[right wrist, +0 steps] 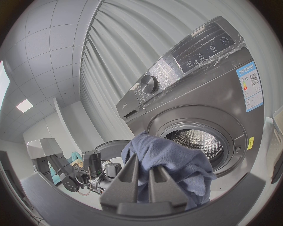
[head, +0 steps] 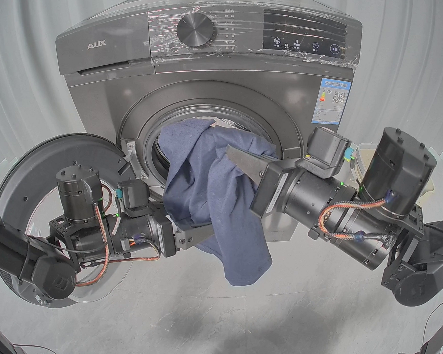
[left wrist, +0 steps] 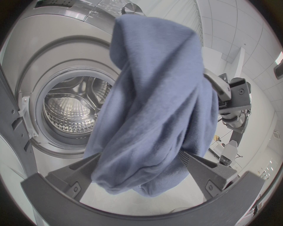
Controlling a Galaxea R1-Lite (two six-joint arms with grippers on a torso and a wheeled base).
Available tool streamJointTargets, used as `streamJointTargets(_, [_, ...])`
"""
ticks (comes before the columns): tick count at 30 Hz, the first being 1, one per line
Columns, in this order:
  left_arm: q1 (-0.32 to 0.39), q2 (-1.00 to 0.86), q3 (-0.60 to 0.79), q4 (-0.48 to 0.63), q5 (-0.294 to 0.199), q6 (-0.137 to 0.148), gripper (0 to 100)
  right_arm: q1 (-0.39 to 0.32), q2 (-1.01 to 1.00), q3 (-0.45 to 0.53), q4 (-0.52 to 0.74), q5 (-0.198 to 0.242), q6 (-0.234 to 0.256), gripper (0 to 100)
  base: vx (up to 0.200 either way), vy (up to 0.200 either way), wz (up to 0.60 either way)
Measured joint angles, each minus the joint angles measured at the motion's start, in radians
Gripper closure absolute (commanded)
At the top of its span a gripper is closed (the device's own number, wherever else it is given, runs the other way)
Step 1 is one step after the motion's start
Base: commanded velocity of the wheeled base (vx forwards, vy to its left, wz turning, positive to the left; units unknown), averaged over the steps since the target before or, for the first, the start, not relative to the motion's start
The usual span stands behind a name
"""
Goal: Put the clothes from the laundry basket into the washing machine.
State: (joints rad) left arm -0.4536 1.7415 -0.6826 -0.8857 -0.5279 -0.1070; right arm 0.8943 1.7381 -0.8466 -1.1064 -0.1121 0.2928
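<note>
Cloth (head: 209, 185) hangs across the washing machine's (head: 107, 92) mouth, hiding most of it.

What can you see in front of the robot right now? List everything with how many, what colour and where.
washing machine: one, grey, straight ahead, opening mostly covered
door: one, grey, swung open on the robot's left
drum: one, shiny steel, inside the machine
knob: one, silver, middle of the top panel
sticker: one, blue and white, upper right of the machine's front
garment: one, blue, held up in front of the opening, hanging toward the floor
basket: one, pale, beside the machine behind the right arm, mostly hidden
curtain: white, behind the machine
floor: pale grey
left gripper: dark grey, fingers spread around the garment's lower part
right gripper: dark grey, shut on the garment's upper part
</note>
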Motion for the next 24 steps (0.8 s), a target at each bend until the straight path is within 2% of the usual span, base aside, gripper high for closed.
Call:
streamJointTargets(6, [-0.047,-0.028,0.027,-0.008,0.000,-0.002,0,-0.009,0.004,-0.002,0.001,-0.003,0.000,100,0.000,0.000,0.00])
streamJointTargets(14, [-0.058,-0.034,0.029,-0.017,0.013,-0.005,0,-0.011,0.006,-0.002,0.000,-0.011,0.000,100,0.000,0.000,0.00])
streamJointTargets(15, [-0.058,-0.033,0.028,-0.019,0.013,-0.005,100,-0.011,0.006,-0.001,0.001,-0.011,0.000,100,0.000,0.000,0.00])
streamJointTargets(24, [-0.053,-0.022,0.020,-0.025,0.018,0.003,100,-0.009,0.006,0.001,0.000,-0.012,0.000,100,0.000,0.000,0.00])
